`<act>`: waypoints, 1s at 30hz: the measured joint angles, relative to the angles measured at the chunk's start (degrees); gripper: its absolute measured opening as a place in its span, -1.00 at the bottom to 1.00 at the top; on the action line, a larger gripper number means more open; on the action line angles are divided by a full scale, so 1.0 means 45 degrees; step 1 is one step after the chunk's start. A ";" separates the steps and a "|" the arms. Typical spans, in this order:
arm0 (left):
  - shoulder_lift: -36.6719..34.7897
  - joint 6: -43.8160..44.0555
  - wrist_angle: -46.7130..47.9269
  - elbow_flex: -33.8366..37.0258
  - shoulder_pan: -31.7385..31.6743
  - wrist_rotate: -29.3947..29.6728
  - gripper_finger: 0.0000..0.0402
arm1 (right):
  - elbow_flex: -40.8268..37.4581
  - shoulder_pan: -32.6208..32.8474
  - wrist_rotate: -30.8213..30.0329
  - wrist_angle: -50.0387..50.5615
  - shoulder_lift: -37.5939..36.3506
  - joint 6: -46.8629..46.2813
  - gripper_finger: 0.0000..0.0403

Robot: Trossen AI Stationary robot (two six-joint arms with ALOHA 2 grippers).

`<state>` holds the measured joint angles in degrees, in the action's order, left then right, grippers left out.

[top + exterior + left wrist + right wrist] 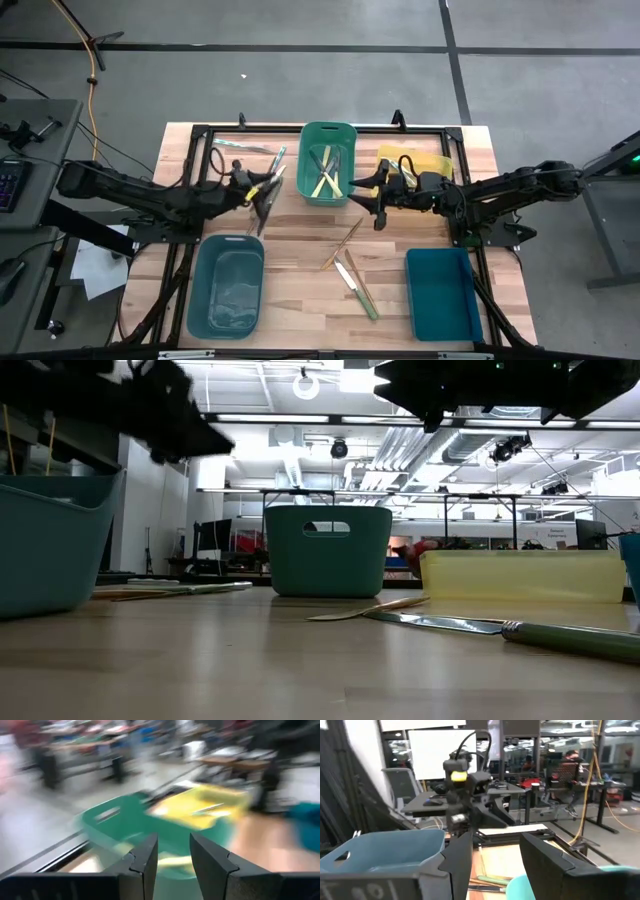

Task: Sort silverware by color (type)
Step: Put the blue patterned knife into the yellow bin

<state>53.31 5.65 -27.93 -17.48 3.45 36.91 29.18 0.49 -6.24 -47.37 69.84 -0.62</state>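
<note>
Left pincer: left gripper hangs over the table's left half, between the green bin and the grey-teal bin; fingers a little apart with only a narrow gap, nothing seen between them.
Right pincer: right gripper hovers just right of the green bin, fingers spread, empty, pointing toward the table's middle.
Bins, largest first: grey-teal bin at near left, blue bin at near right, green bin at far centre with several pieces already inside, yellow bin at far right behind the right arm.
Loose silverware, main group: wooden-handled pieces and a green-handled knife lie on the bare wood between the two near bins, nearer the viewer than both grippers.
Long axis: one wooden piece runs diagonally, far-right to near-left, the other far-left to near-right; the knife runs beside the latter, handle toward the near right.
Loose silverware, small group: a few pieces at far left, just beyond the left gripper.
Nearer arm: by my judgement the right gripper is slightly closer to the centre group, the left clearly closer to the far-left pieces.
Coming move: likely a descent onto a handle, jaws set across its diagonal.
</note>
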 joint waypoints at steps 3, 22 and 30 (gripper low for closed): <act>0.0167 0.1131 0.1893 -0.0274 -0.0973 0.0168 -0.46 | -0.0003 0.0000 -0.0351 0.0202 0.0000 -0.0447 -0.20; 0.5847 0.3278 0.3508 -0.1354 -0.6078 -0.2424 -0.46 | -0.0003 -0.0005 -0.0583 0.0969 0.0005 -0.1098 -0.20; 0.7372 0.3349 0.3105 -0.1770 -0.6373 -0.2556 -0.46 | -0.0003 -0.0005 -0.0583 0.1024 0.0005 -0.1102 -0.20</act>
<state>86.48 20.72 -13.96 -25.44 -25.23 25.41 29.17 0.47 -8.86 -42.76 69.87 -5.58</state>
